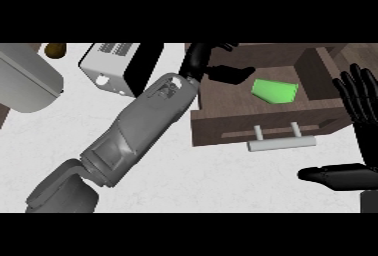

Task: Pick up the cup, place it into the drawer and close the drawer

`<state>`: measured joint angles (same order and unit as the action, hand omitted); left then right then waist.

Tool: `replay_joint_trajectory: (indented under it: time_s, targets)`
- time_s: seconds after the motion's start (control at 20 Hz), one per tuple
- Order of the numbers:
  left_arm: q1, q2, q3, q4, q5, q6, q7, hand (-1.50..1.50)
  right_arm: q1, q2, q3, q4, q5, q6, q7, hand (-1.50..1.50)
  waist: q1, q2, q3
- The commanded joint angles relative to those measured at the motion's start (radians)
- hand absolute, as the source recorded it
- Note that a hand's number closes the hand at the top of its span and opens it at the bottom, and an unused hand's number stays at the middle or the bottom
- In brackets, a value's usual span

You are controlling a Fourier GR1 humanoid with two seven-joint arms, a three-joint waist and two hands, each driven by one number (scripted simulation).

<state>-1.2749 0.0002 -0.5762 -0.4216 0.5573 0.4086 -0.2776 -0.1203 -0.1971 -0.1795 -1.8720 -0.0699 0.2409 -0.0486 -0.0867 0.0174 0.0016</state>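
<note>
Faceted green cup lies tilted in wooden drawer; left hand fingers relaxed above, right hand fingers spread.

Left grey forearm runs diagonally up from lower left, its black left hand at the top, fingers mostly hidden. Black right hand at right edge: fingers straight, pointing up, thumb out left, holding nothing.
</note>
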Motion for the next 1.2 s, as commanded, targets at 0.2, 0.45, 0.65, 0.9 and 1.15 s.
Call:
replay_joint_trajectory:
  time_s: [0.2,0.45,0.65,0.9,1.15]
  targets:
    - [0.045,0.000,-0.115,-0.043,0.039,0.108,-0.019,-1.50,0.014,0.000,-0.004,-0.016,-0.045,0.033,-0.008,-1.50,-0.009,0.001,0.000]
    - [0.001,0.000,-0.070,-0.055,0.085,0.093,-0.094,-1.50,-0.007,0.022,0.016,-0.033,-0.184,0.092,0.045,-1.50,0.004,-0.001,-0.001]
    - [-0.014,0.000,-0.036,-0.095,0.128,0.114,-0.141,-1.50,-0.023,-0.029,0.002,-0.045,-0.202,0.129,0.065,1.50,0.028,-0.006,-0.001]
    - [-0.040,0.010,0.014,-0.146,0.128,0.095,-0.064,-1.50,0.022,-0.107,0.038,-0.089,-0.062,0.177,0.062,1.50,0.079,-0.019,-0.002]
    - [0.067,0.052,0.054,-0.226,0.119,0.113,-0.086,-1.50,0.090,-0.133,0.051,-0.181,-0.003,0.198,0.091,1.50,0.088,-0.021,-0.002]
